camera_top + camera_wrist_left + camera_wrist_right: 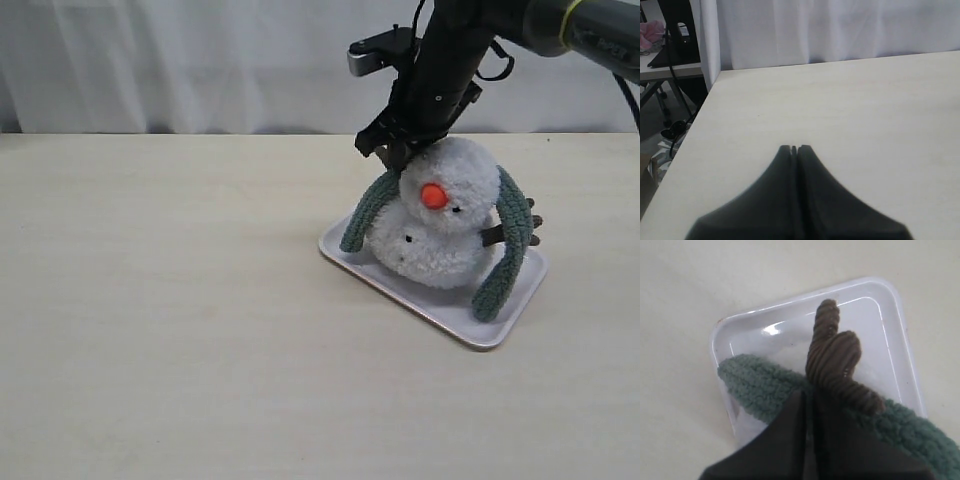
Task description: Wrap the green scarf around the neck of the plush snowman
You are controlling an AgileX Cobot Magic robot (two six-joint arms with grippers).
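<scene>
The green scarf point(515, 235) arches behind the neck of the plush snowman point(440, 235), both ends hanging toward the tray point(470, 325): one just below the right tool point(395, 152), one beyond the snowman. That tool's jaws are closed. Its wrist view shows them against the scarf and a brown twig arm point(832, 360); I cannot tell whether they pinch anything. The left tool point(794, 148), closed and empty, hangs over the bench point(865, 100).

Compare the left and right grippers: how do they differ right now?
The left gripper hovers over plain table. The right gripper is at the green scarf, by the plush snowman's brown twig arm, above the white tray. The left gripper is outside the exterior view. The right gripper shows there, at the snowman's head. Both have their jaws shut.
</scene>
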